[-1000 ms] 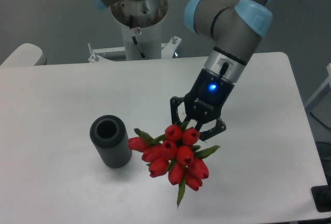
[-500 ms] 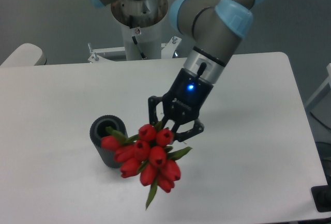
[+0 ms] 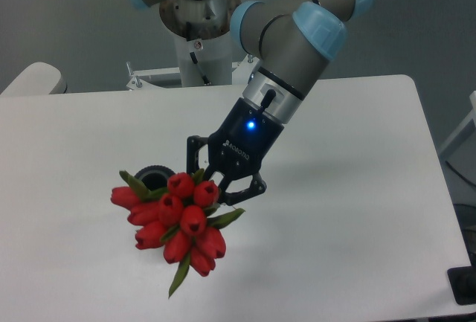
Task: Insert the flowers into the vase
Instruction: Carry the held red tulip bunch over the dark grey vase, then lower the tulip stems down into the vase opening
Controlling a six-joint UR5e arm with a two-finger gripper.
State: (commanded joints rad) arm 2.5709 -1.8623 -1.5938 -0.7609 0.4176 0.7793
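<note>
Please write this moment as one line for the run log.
phase: carrying | gripper: shut on flowers | flowers: in air, in front of vase, hiding most of it | insertion: not yet done

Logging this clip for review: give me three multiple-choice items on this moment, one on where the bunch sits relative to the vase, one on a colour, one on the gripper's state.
1. Where are the flowers?
A. Held in front of the vase, hiding most of it
B. Lying on the table far right
C. Standing fully inside the vase

2. What colour are the tulip heads?
A. Yellow
B. Red
C. White

3. What is the gripper doing?
A. Open, empty
B. Shut on the vase
C. Shut on the flowers

Answers: 1 A, only the vase rim shows behind the bunch. 2 B, every head is red. 3 C, the fingers close around the bunch.
</note>
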